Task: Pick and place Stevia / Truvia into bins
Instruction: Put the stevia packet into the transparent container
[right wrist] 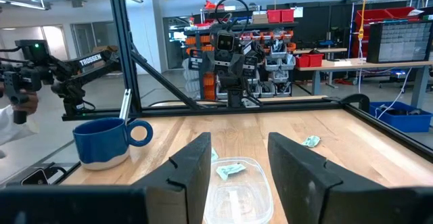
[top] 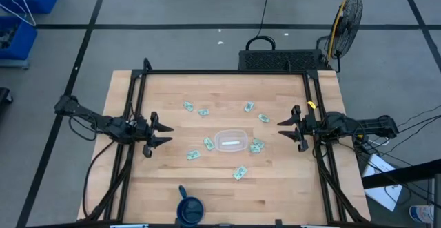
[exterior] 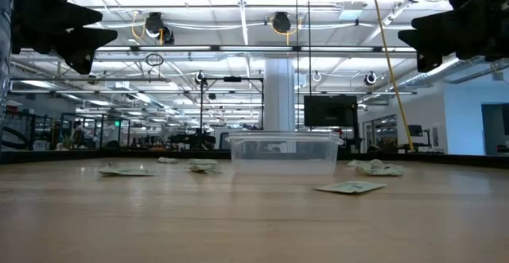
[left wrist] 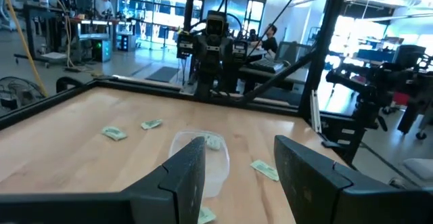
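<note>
Several pale green and white sachets (top: 204, 111) lie flat and scattered on the wooden table around a clear shallow tub (top: 230, 141), which stands on its base mid-table. The low view shows the tub (exterior: 284, 152) with sachets (exterior: 350, 187) on either side. A pale strip shows inside the tub; I cannot tell what it is. My left gripper (top: 171, 133) hovers open left of the tub, pointing at it, with the tub (left wrist: 216, 163) partly behind its left finger in the left wrist view. My right gripper (top: 280, 129) hovers open to the tub's right, facing it (right wrist: 237, 183). Both grippers hang well above the table.
A dark blue cup (top: 191, 207) stands near the table's near edge, also seen in the right wrist view (right wrist: 105, 141). A black frame runs along the table's left, right and far edges. Bare wood lies between each gripper and the closest sachets.
</note>
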`<state>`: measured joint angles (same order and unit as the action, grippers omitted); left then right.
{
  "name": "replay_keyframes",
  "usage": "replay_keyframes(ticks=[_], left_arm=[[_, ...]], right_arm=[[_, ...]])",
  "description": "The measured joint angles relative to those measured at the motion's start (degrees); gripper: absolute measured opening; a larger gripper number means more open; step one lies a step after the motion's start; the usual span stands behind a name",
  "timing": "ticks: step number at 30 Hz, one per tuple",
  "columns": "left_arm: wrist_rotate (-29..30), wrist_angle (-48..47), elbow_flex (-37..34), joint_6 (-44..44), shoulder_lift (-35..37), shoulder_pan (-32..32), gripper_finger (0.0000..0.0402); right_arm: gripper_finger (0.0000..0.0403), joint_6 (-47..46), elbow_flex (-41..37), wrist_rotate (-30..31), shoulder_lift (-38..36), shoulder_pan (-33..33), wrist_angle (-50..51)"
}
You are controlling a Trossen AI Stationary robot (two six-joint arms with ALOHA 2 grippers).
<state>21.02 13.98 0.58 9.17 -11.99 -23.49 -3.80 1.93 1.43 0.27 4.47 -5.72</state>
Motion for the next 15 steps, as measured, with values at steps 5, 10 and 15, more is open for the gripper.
replay_keyframes(ticks=[5, 10, 15], left_arm=[[0.01, -0.27, 0.00, 0.56, 0.00, 0.00, 0.0182], [2.73, 0.34, 0.00, -1.46, 0.00, 0.00, 0.0182], [17.48, 1.24, 0.00, -2.09, -0.02, 0.11, 0.0182]], right_arm=[[0.0141, -0.02, 0.00, -0.01, 0.00, 0.02, -0.01], [0.0141, -0.02, 0.00, 0.00, 0.00, 0.00, 0.00], [0.0141, 0.00, 0.00, 0.00, 0.00, 0.02, -0.02]])
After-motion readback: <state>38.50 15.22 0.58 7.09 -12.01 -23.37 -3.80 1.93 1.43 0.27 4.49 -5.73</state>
